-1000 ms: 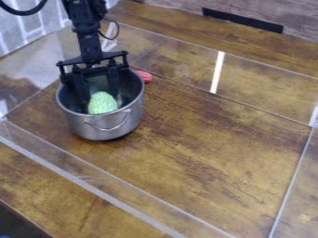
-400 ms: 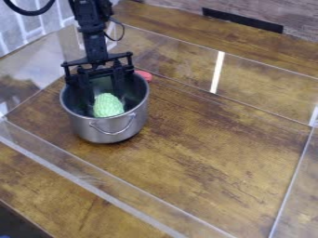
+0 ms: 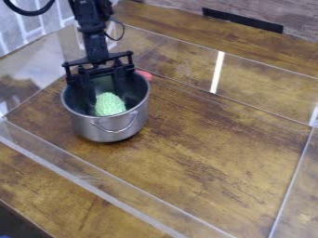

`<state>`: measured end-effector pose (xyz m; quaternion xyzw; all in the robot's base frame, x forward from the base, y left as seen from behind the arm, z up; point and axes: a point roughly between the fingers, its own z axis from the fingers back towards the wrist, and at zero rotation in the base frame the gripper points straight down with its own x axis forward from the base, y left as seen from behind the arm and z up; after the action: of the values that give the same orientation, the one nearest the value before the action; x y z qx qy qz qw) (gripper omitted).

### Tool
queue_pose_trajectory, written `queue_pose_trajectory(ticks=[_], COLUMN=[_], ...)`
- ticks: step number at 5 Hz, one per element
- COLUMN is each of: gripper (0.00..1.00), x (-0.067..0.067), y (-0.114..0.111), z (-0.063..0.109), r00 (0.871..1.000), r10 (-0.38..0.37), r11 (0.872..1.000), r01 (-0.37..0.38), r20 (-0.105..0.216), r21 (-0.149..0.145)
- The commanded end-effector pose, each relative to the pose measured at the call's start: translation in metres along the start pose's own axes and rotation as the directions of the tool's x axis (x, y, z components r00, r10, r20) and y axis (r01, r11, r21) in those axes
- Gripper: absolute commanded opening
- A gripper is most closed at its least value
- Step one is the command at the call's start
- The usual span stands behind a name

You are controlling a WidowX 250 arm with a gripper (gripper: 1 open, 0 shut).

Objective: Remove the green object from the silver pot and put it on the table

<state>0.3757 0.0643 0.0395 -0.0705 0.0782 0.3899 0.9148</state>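
Gripper down in pot, fingers spread either side of gourd.
My 2 fingers reach inside the rim, 1 on each side of the green gourd; can't tell if they touch it. Gourd lies in the pot, pale and bumpy, not lifted. Pot sits at the table's left end near the acrylic wall. Small red object peeks out just behind the pot.

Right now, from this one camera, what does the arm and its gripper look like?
The arm is black, slim and column-like, with a black cable looping off near the top left corner. The gripper is also black: a flat horizontal crossbar carrying two thin straight fingers. No markings are legible.
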Motion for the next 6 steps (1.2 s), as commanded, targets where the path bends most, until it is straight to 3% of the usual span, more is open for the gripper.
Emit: queue_pose_trajectory(ticks=[1,4,5,6], gripper=[0.0,0.0,0.0,0.0], x=[-0.003,-0.004,-0.008,-0.003], y=[-0.013,-0.022,-0.033,-0.032], z=[0.027,0.047,0.058,0.078], r00=[0.998,0.998,0.998,0.997], r10=[-0.03,-0.01,0.014,0.036], r11=[0.999,0.999,0.998,0.997], r01=[0.032,0.012,-0.011,-0.031], r20=[0.049,0.056,0.059,0.062], r21=[-0.038,-0.047,-0.058,-0.071])
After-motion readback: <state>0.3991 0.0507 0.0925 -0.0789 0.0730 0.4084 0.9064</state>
